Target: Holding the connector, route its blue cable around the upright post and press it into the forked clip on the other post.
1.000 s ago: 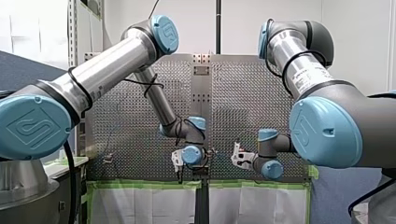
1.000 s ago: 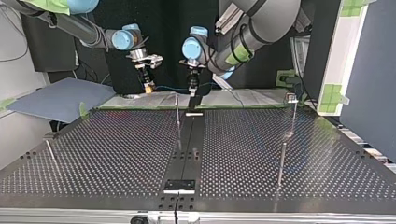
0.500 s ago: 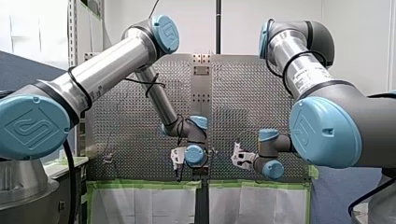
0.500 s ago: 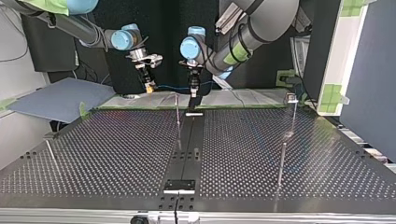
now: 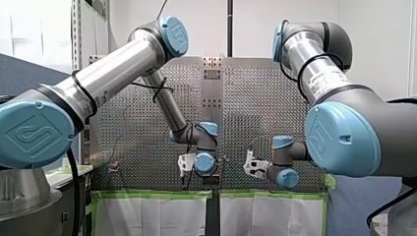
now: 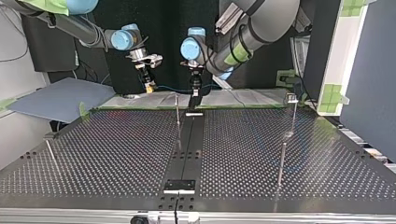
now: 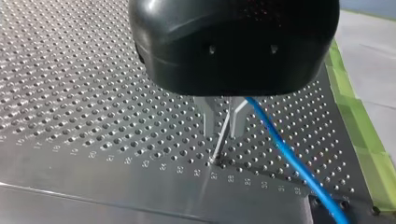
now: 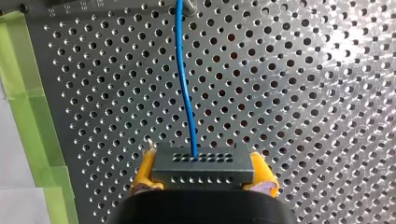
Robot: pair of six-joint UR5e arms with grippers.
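Note:
My right gripper (image 8: 203,183) has its yellow pads shut on a dark grey connector (image 8: 203,167). The blue cable (image 8: 186,88) leaves the connector and runs ahead over the perforated table. In the top view the blue cable (image 6: 170,87) stretches from my right gripper (image 6: 149,85) to my left gripper (image 6: 194,91). My left gripper (image 7: 224,128) has its metal fingers drawn close together on the cable. The blue cable (image 7: 289,158) trails away past one finger. A thin upright post (image 6: 177,114) stands just beyond it. A second post (image 6: 293,114) at the top view's right carries a small clip (image 6: 292,97).
Two more thin posts (image 6: 281,163) (image 6: 51,156) stand on the perforated table (image 6: 116,154). Green tape (image 8: 28,116) lines the table's edge near both grippers. A black centre strip (image 6: 187,149) runs down the table's middle.
My left gripper's fingers have closed in from wide apart, and its wrist shifted slightly over the table's edge. My right arm with the connector has not moved.

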